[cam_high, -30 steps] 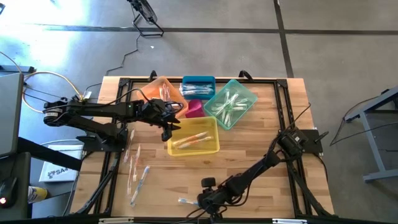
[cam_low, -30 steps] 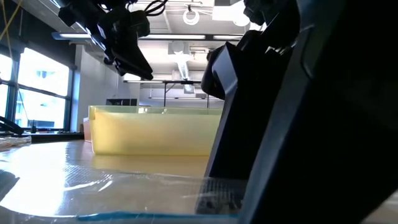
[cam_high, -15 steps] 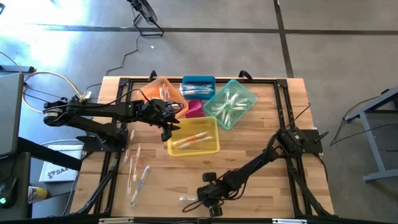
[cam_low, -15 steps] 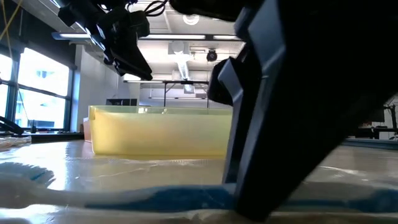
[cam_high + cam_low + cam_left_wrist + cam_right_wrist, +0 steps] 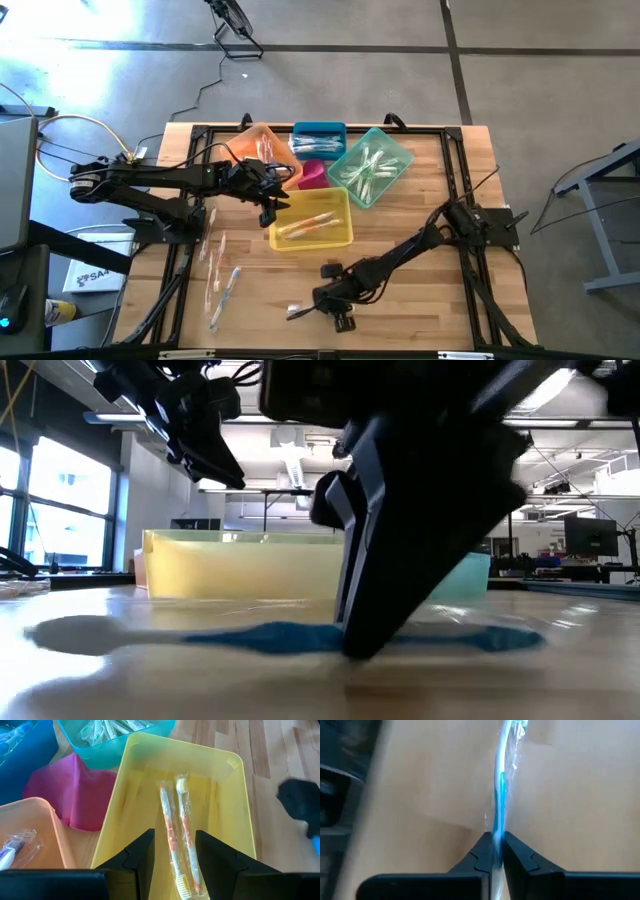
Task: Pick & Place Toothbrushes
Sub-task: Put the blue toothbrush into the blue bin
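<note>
Right gripper (image 5: 312,304) is what we note first: it sits low over the near part of the table (image 5: 440,200), its fingers (image 5: 482,854) pressed together on the blue-handled toothbrush (image 5: 499,795), which moves with them just over the wood in its clear wrapper. In the low view the same brush (image 5: 280,637) stretches just above the boards with the dark fingers planted on its middle. Left gripper (image 5: 268,205) hangs above the far-left corner of the yellow bin (image 5: 342,240), its fingers (image 5: 142,855) parted and holding nothing. That bin holds two orange-accented toothbrushes (image 5: 175,835). Beyond it we record a teal bin (image 5: 398,150) with a pile of wrapped brushes, a blue bin (image 5: 318,130), an orange bin (image 5: 262,132) and a pink one (image 5: 316,178). Several loose toothbrushes (image 5: 220,285) lie at the left edge of the table. We judge the grasp step to be in hand; the next move calls for a clean lift, then carriage to a bin, and the blue one looks the likely match. The thin wrapper may slip.
</note>
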Motion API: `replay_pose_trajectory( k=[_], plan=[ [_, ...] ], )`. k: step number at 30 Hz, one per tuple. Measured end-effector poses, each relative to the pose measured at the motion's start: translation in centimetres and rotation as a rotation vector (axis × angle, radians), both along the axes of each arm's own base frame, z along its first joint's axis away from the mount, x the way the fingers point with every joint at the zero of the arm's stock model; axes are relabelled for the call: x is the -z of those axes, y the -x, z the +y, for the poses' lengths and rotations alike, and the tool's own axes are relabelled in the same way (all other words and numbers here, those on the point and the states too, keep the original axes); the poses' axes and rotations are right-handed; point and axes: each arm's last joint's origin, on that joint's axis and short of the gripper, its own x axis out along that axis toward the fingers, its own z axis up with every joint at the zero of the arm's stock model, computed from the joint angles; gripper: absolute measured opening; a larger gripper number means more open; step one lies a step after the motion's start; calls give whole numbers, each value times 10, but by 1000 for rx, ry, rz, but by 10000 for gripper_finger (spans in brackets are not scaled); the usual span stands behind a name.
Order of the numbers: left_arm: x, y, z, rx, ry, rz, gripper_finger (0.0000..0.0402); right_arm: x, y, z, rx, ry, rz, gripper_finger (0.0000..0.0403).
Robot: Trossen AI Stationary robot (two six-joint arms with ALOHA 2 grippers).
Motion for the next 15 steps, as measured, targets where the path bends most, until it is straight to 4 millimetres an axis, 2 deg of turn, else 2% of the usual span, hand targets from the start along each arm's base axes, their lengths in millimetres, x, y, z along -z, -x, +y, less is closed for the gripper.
replay_pose_trajectory(
  k=[8,15],
  plan=[
    [-5,-3,1,50,-82,-42,139,-43,0,-30,16,9,-43,14],
    [-26,-7,2,52,-143,-80,139,-87,11,-53,27,10,-73,14]
  ],
)
